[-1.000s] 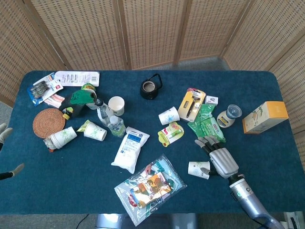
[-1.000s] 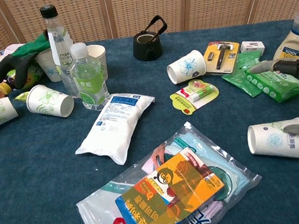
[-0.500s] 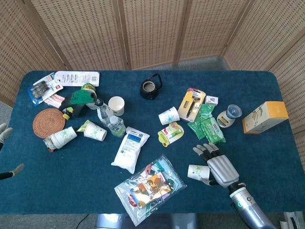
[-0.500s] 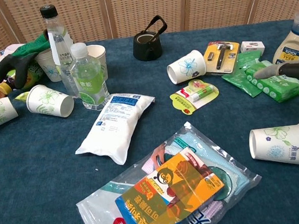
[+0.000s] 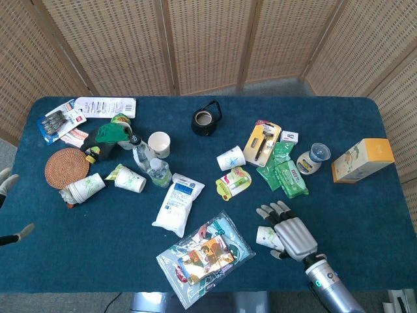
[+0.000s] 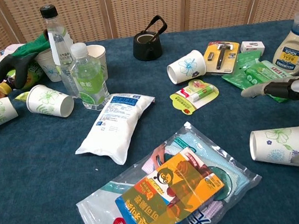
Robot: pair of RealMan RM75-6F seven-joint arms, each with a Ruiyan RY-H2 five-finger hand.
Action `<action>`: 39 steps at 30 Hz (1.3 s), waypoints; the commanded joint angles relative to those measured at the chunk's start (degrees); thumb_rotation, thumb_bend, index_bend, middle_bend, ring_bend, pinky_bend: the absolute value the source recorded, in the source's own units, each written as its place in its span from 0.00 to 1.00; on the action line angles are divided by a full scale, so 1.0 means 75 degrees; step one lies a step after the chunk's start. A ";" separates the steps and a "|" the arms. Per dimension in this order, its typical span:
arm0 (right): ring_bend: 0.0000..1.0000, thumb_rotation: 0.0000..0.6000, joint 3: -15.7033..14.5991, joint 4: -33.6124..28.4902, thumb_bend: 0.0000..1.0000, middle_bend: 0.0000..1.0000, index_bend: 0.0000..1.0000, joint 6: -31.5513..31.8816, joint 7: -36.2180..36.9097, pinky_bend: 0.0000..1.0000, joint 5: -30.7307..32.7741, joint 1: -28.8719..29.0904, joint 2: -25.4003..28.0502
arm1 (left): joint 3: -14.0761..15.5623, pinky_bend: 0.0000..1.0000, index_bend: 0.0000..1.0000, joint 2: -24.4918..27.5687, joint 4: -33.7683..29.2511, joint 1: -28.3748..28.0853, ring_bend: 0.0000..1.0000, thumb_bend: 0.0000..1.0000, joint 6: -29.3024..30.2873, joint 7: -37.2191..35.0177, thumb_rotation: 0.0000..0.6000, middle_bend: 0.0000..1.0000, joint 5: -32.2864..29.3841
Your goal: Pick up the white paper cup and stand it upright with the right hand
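White paper cup (image 6: 281, 143) lies on its side at lower right, mouth facing frame-right. Right hand (image 5: 291, 232) covers it, fingers spread, grasp not confirmed.

White paper cup (image 6: 280, 144) printed with a green and blue flower; silver-grey right hand (image 5: 291, 233) with light grey fingertips. Deep teal-blue surface (image 5: 365, 195), black kettle (image 5: 205, 120), orange box (image 5: 361, 159), green wipe packs (image 5: 282, 171), tan woven coaster (image 5: 66, 167).
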 commanded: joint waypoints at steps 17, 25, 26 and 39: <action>0.00 1.00 0.0197 0.0529 0.14 0.00 0.00 -0.0371 0.0016 0.08 0.0340 0.0224 -0.0627 | 0.0000 0.00 0.00 -0.0038 -0.0003 -0.0011 0.00 0.24 -0.0016 0.0081 1.00 0.00 -0.0025; 0.00 1.00 0.0270 0.0968 0.14 0.00 0.12 -0.0512 0.0205 0.08 0.0521 0.0304 -0.0865 | 0.0000 0.00 0.00 -0.0062 -0.0007 -0.0029 0.00 0.24 -0.0054 0.0140 1.00 0.00 -0.0056; 0.00 1.00 0.0279 0.1021 0.14 0.00 0.13 -0.0504 0.0224 0.08 0.0533 0.0304 -0.0890 | -0.0001 0.00 0.00 -0.0063 -0.0008 -0.0031 0.00 0.24 -0.0058 0.0139 1.00 0.00 -0.0060; 0.00 1.00 0.0236 0.1405 0.15 0.00 0.32 -0.0290 0.0706 0.08 0.0387 0.0194 -0.0997 | 0.0010 0.00 0.00 -0.0066 -0.0022 -0.0036 0.00 0.24 -0.0076 0.0163 1.00 0.00 -0.0060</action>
